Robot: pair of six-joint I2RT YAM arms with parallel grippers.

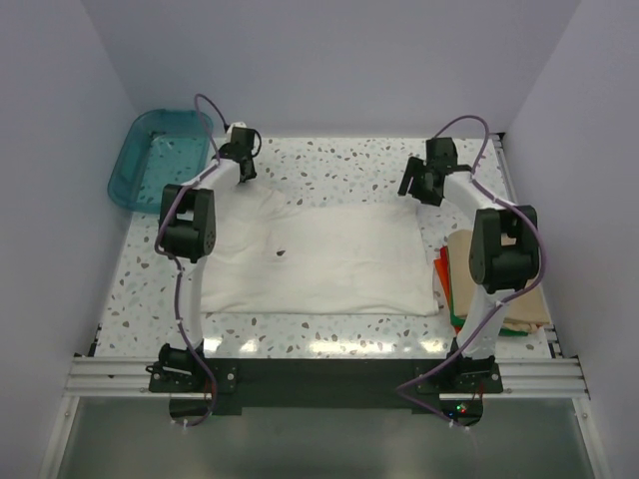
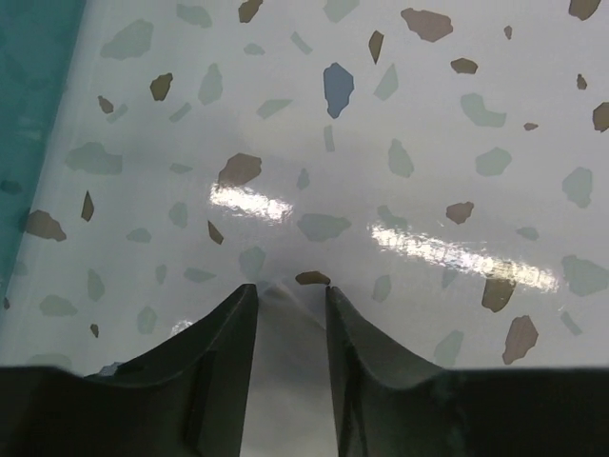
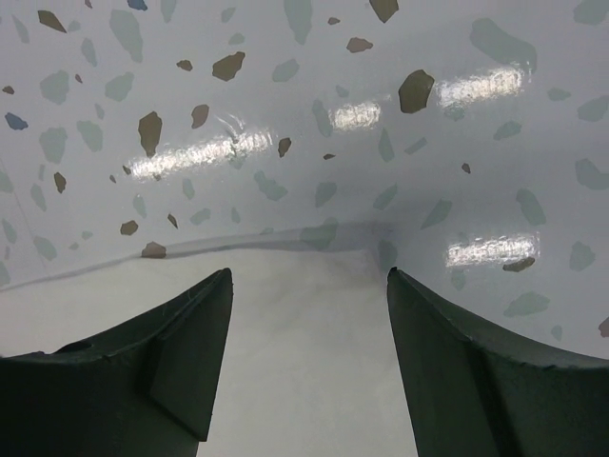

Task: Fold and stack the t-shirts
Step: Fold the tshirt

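Note:
An off-white t-shirt (image 1: 329,254) with a tiny dark mark (image 1: 281,252) lies spread flat in the middle of the table. My left gripper (image 1: 242,170) is at its far left corner; in the left wrist view the gripper (image 2: 290,288) stands nearly closed, with a peak of the off-white cloth (image 2: 285,362) between its jaws. My right gripper (image 1: 411,188) hovers at the far right corner; in the right wrist view it (image 3: 309,273) is wide open above the cloth (image 3: 304,371). A tan shirt (image 1: 461,254), an orange-red one (image 1: 442,274) and a green one (image 1: 457,321) lie stacked at the right, partly hidden by the right arm.
A teal translucent tub (image 1: 160,155) sits at the far left corner, its edge also showing in the left wrist view (image 2: 24,114). White walls close in the left, right and back. Bare speckled table (image 1: 329,165) lies beyond the shirt.

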